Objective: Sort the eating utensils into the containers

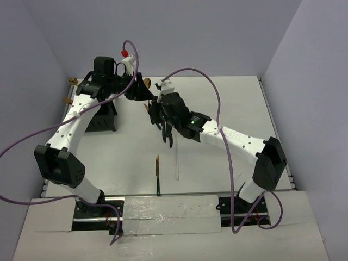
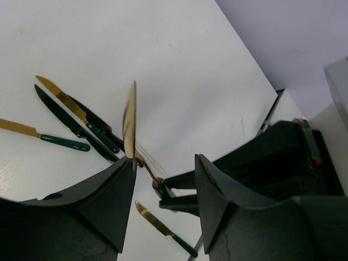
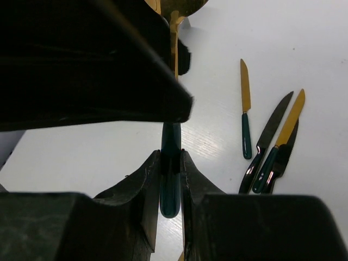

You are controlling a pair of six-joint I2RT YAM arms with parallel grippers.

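My right gripper (image 3: 170, 154) is shut on the dark green handle of a gold-headed spoon (image 3: 170, 185) and holds it above the table, near the middle (image 1: 156, 111). The spoon's gold bowl (image 2: 129, 125) shows edge-on beside the tip of my left gripper's left finger (image 2: 111, 198). My left gripper (image 2: 165, 160) is open, with nothing clamped between its wide-apart fingers; from above it sits just beyond the right gripper (image 1: 142, 89). Several knives (image 3: 272, 147) lie together on the table, and one gold-bladed knife (image 1: 157, 174) lies alone nearer the bases. The black caddy (image 1: 106, 125) stands under my left arm.
A thin white stick (image 1: 178, 163) lies beside the lone knife. Purple cables loop over both arms. Walls close in the table at the back and sides.
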